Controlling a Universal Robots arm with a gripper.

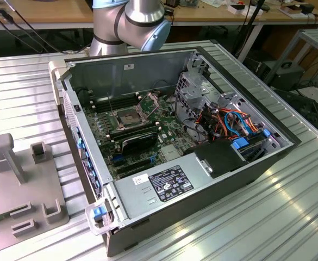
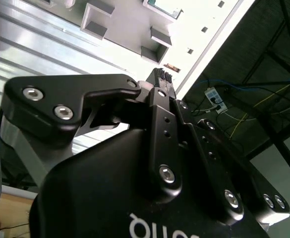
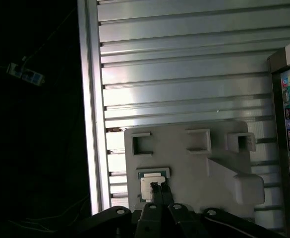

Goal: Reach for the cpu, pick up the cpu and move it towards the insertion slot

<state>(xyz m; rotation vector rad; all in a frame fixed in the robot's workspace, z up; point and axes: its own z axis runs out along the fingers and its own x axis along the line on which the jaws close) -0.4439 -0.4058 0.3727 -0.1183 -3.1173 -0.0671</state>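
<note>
The cpu (image 3: pixel 151 182) is a small pale square chip lying flat in a recess of the grey fixture plate (image 3: pixel 194 171). In the first wrist view my gripper (image 3: pixel 156 187) hangs well above the plate, its thin black fingertips pressed together and overlapping the chip's edge. The second wrist view shows the same shut gripper (image 2: pixel 160 75), holding nothing. In the exterior view the insertion slot (image 1: pixel 127 117) is a square silver-framed socket with a dark centre on the motherboard inside the open computer case (image 1: pixel 120 73). Its lid stands raised. The arm (image 1: pixel 127 22) rises behind the case.
The fixture plate (image 1: pixel 17 185) with upright grey blocks lies at the exterior view's left on a ribbed aluminium table (image 1: pixel 267 217). A black card (image 1: pixel 139 140), power supply (image 1: pixel 159 185), drive cage (image 1: pixel 194 89) and cables (image 1: pixel 232 122) crowd the case. The table edge (image 3: pixel 91 99) borders dark floor.
</note>
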